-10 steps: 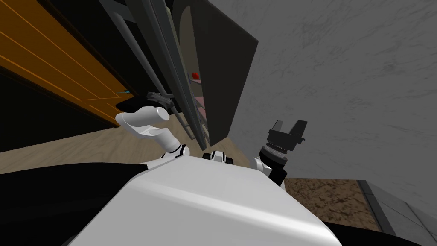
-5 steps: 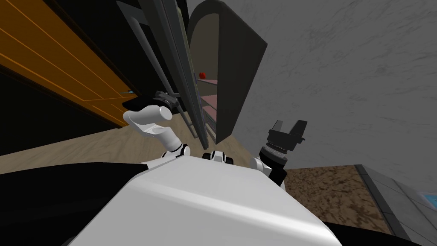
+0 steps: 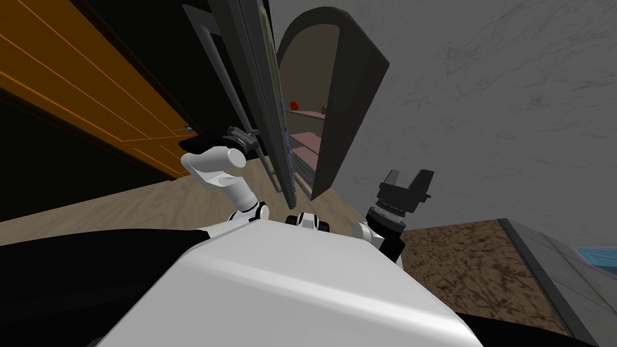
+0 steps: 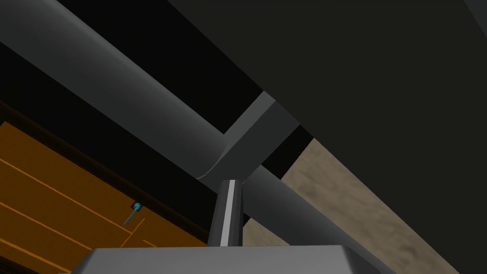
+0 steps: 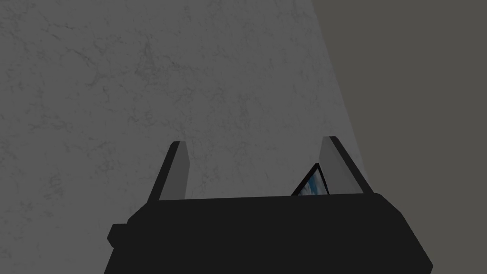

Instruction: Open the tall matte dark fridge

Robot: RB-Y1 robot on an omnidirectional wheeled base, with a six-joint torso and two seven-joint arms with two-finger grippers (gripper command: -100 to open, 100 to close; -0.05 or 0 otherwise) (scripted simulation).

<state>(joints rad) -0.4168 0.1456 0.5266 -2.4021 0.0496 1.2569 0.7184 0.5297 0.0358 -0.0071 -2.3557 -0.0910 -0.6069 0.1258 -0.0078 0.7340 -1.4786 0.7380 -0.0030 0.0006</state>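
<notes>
Dark grey handle (image 4: 119, 100) sits clamped in our left gripper (image 4: 231, 190), the fridge door (image 3: 259, 78) standing open just beyond it. Our right gripper (image 5: 254, 142) hangs spread, empty.

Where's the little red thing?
In the head view, the little red thing sits on a shelf inside the open fridge, just past the door.

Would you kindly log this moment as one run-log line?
fridge door: partly open, shelves visible | left gripper: shut at door handle | right gripper: open, empty
</notes>
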